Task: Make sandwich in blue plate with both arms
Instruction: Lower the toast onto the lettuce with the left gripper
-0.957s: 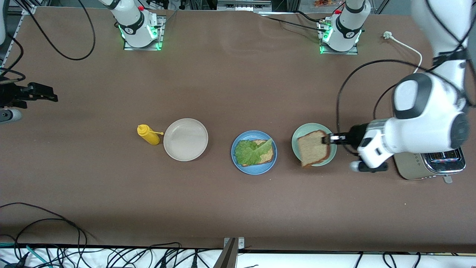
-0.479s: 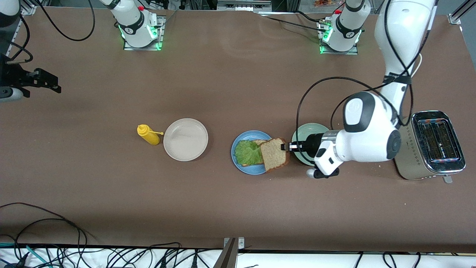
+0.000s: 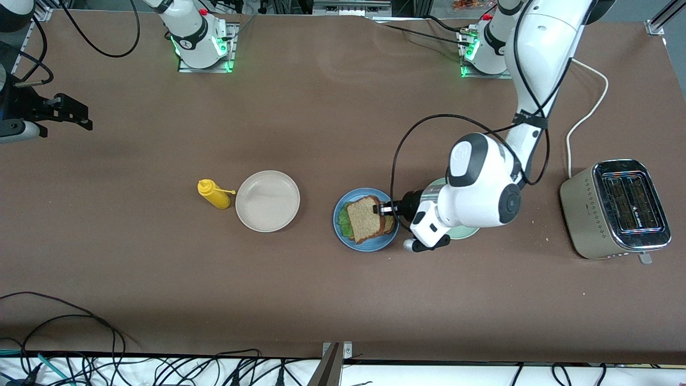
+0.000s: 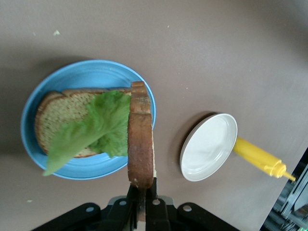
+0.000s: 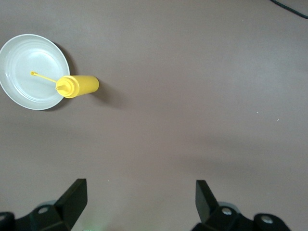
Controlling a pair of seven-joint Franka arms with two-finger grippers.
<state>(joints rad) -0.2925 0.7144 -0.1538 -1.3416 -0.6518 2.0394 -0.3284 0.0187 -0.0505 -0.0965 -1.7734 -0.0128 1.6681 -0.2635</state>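
Note:
The blue plate (image 3: pixel 343 236) (image 4: pixel 86 72) holds a bottom bread slice (image 4: pixel 57 115) under a ruffled green lettuce leaf (image 3: pixel 343 220) (image 4: pixel 96 125). My left gripper (image 3: pixel 385 209) (image 4: pixel 143 192) is shut on the crust edge of a second brown bread slice (image 3: pixel 365 219) (image 4: pixel 140 139). That slice hangs over the lettuce and covers most of it in the front view; whether they touch I cannot tell. My right gripper (image 3: pixel 80 115) (image 5: pixel 139 197) waits open and empty over bare table at the right arm's end.
A beige plate (image 3: pixel 267 201) (image 5: pixel 29 72) and a yellow mustard bottle (image 3: pixel 214 194) (image 5: pixel 79 85) stand toward the right arm's end. The pale green plate (image 3: pixel 466 233) lies mostly hidden under the left arm. A silver toaster (image 3: pixel 616 206) sits at the left arm's end.
My left gripper has carried the bread slice from over the pale green plate to over the blue plate and lettuce. The right gripper has drifted slightly toward the bases.

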